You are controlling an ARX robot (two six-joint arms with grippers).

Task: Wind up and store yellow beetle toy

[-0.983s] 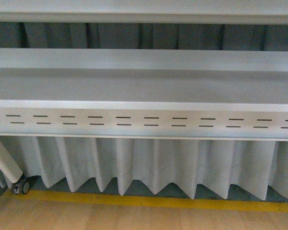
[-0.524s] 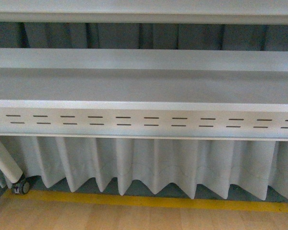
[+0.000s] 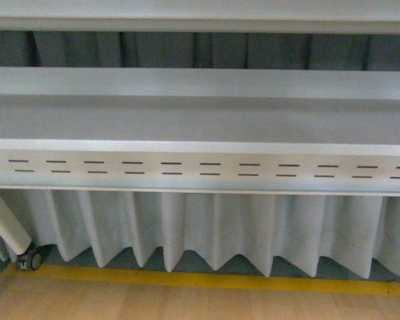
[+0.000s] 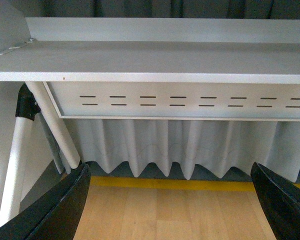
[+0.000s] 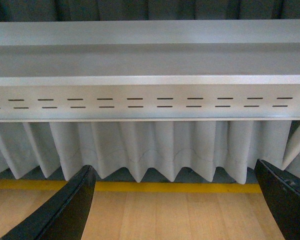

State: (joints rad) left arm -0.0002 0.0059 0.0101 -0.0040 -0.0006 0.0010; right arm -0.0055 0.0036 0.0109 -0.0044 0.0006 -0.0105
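The yellow beetle toy is out of view in every picture. In the left wrist view my left gripper [image 4: 170, 200] stands open, its two black fingers [image 4: 60, 210] far apart with only wooden floor between them. My right gripper [image 5: 172, 200] is open as well in the right wrist view, with black fingers [image 5: 70, 210] at both lower corners and nothing held. Neither arm shows in the front view.
A grey table [image 3: 200, 120] with a slotted front panel [image 3: 207, 169] spans the front view. A pleated white curtain [image 3: 207, 227] hangs under it. Below run a yellow floor line [image 3: 207, 280] and wooden floor [image 3: 187, 303]. A white leg with a caster [image 3: 28, 259] stands at the left.
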